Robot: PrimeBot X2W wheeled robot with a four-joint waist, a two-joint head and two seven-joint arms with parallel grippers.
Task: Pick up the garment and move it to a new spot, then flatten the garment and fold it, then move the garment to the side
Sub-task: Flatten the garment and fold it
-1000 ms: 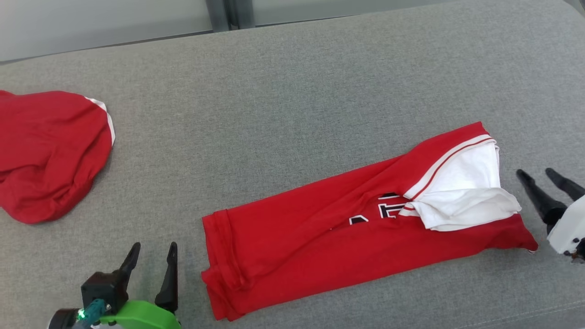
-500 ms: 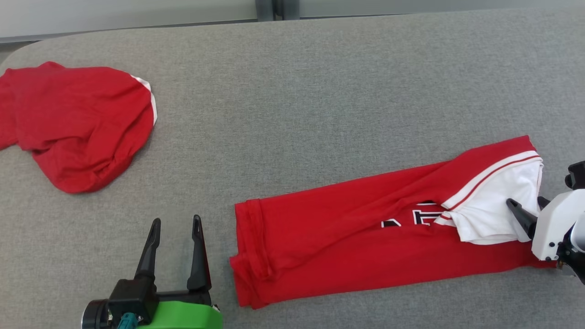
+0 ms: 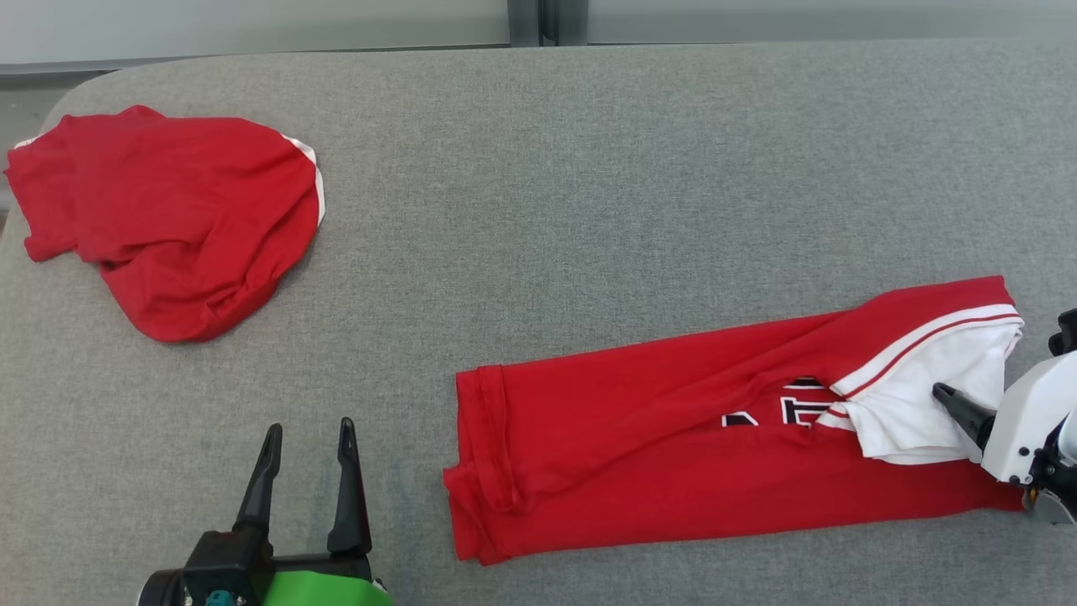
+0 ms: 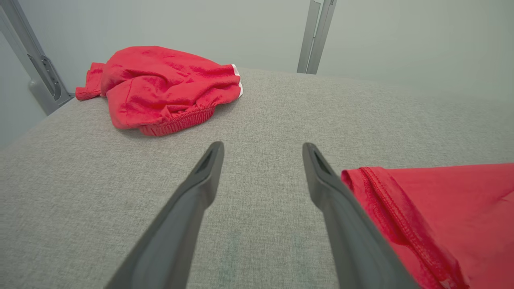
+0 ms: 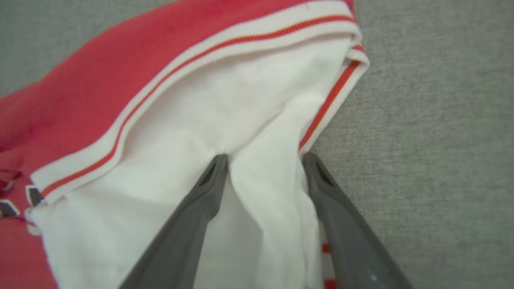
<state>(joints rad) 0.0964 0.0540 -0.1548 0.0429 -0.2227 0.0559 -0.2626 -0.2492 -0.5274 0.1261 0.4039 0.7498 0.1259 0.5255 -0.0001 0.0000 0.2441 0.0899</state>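
Right tool (image 5: 265, 156) advanced onto the jersey (image 3: 656, 454), parted astride its white fold (image 5: 261, 184); biting deep seemed wise. Left tool (image 3: 309, 425) hung released.

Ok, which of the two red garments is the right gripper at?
The long folded garment on the right: the right gripper straddles its white panel, fingers open. The crumpled garment lies far left.

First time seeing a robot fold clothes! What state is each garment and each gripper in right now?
Red shirt: folded into a long strip, lying flat, white part on top.
Other red garment: crumpled in a heap, apart.
Left gripper: open, empty, beside the shirt's hem.
Right gripper: open, astride a white fold.
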